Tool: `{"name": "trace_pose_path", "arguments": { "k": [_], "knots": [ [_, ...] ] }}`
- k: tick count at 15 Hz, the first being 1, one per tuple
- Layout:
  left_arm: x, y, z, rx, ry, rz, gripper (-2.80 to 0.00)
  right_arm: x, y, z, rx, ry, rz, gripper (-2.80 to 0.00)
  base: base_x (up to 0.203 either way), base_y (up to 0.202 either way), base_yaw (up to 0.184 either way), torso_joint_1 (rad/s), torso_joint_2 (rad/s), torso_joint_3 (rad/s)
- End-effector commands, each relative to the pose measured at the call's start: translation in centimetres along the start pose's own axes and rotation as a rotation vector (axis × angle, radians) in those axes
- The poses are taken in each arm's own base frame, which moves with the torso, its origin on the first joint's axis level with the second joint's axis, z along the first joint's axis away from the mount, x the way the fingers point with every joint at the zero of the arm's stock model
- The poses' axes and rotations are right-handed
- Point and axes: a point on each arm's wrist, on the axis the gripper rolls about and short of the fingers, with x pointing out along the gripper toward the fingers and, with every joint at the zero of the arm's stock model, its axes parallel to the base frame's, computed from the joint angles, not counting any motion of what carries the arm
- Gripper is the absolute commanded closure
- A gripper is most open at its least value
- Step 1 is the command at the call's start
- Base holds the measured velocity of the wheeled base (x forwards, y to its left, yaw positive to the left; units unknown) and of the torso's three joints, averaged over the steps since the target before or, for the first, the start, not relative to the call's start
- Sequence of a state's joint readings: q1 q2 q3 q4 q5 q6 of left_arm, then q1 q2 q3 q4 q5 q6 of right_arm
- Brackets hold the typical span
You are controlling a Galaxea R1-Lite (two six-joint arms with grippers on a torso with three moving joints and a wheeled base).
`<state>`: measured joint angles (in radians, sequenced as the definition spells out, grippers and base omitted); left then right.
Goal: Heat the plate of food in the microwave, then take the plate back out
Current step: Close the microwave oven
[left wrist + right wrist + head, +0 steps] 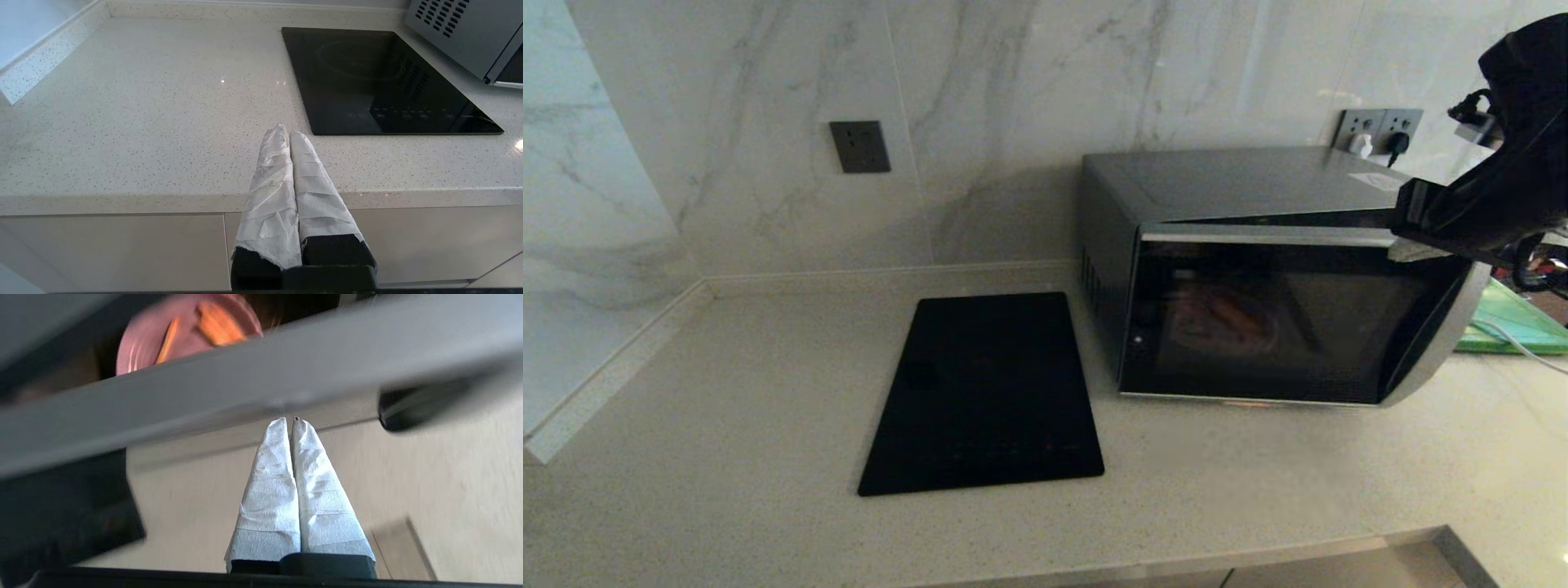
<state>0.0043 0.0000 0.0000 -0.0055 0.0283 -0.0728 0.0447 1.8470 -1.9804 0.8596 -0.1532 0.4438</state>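
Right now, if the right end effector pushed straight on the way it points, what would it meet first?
Probably the grey top edge of the silver-grey microwave's dark glass door, just beyond the shut right end effector; depth is unclear.

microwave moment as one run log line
microwave door ajar | plate of food inside | right pincer shut at door | left pincer shut, parked

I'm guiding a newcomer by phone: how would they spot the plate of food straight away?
Find the microwave, the silver-grey box on the counter's right, beside the flat black cooktop. Look through its dark glass door, which stands ajar: the plate of food sits inside. It is the only round, pinkish-purple thing there, carrying thin orange sticks.
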Motion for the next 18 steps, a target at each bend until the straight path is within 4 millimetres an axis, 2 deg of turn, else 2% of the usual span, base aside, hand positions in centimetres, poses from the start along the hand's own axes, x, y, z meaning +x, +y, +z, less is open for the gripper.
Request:
{"name": "trace_pose_path", "arguments": {
  "k": [1,5,8,18],
  "knots": [
    [0.0,0.0,0.0,-0.001,0.001,0.001,0.0,2.4,-0.6,0.6,0.023,-0.011,-0.026,0.0,0.0,0.0,0.0,0.0,0.0,0.0],
    [0.0,0.0,0.0,-0.001,0.001,0.001,0.0,3.4,-2.0,2.3,0.056,-0.108,-0.031,0.0,0.0,0.0,0.0,0.0,0.0,0.0],
    [0.0,0.0,0.0,-0.001,0.001,0.001,0.0,3.8,-2.3,3.1,0.069,-0.168,-0.018,0.0,0.0,0.0,0.0,0.0,0.0,0.0],
    [0.0,0.0,0.0,-0.001,0.001,0.001,0.0,4.4,-2.1,3.0,0.052,-0.158,-0.018,0.0,0.0,0.0,0.0,0.0,0.0,0.0]
  ]
}}
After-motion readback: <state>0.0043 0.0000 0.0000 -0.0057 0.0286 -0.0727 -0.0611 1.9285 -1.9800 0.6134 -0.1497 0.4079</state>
